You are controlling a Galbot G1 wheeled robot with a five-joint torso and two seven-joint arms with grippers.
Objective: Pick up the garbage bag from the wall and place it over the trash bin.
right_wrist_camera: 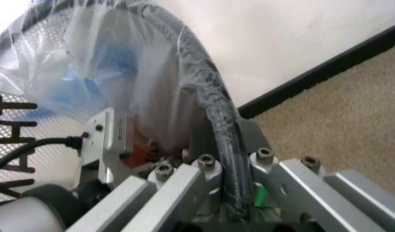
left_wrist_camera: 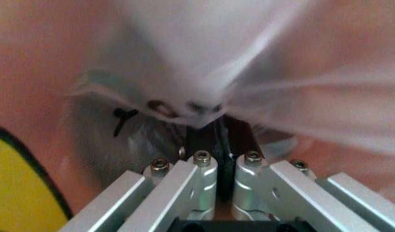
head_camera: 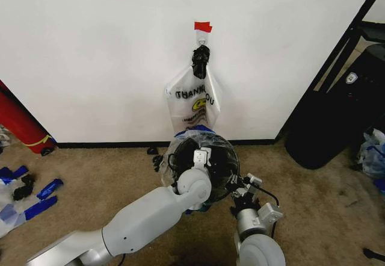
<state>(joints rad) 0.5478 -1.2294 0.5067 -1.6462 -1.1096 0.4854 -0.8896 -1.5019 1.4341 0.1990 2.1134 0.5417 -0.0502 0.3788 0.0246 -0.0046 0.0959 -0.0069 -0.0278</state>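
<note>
I use the small round black wire-mesh trash bin (head_camera: 201,157) as my landmark; it stands on the tan carpet (head_camera: 313,206) close to the plain white wall (head_camera: 90,55) with its black baseboard. The thin see-through garbage bag with blue patches (head_camera: 201,135) is draped over the bin's mouth, its film covering the rim on the wall side and falling inside the mesh.

My left tool (left_wrist_camera: 218,126) reaches down inside the bin, its jaws drawn nearly together and pinching a gathered fold of the bag's plastic. In the left wrist view the film fans out from that pinch point, with a yellow patch just beside it.

My right tool (right_wrist_camera: 224,159) is at the bin's rim on the side away from the wall, and its jaws are clamped narrowly on the film-wrapped black rim. In the right wrist view the bag's blue patches show through the plastic just inside the rim.

Above the bin, a second clear plastic bag with black "THANK YOU" lettering (head_camera: 192,100) hangs on the wall from a small hook under a piece of red tape (head_camera: 203,26). A big red cylinder (head_camera: 21,124) leans against the wall, well apart from the bin.
</note>
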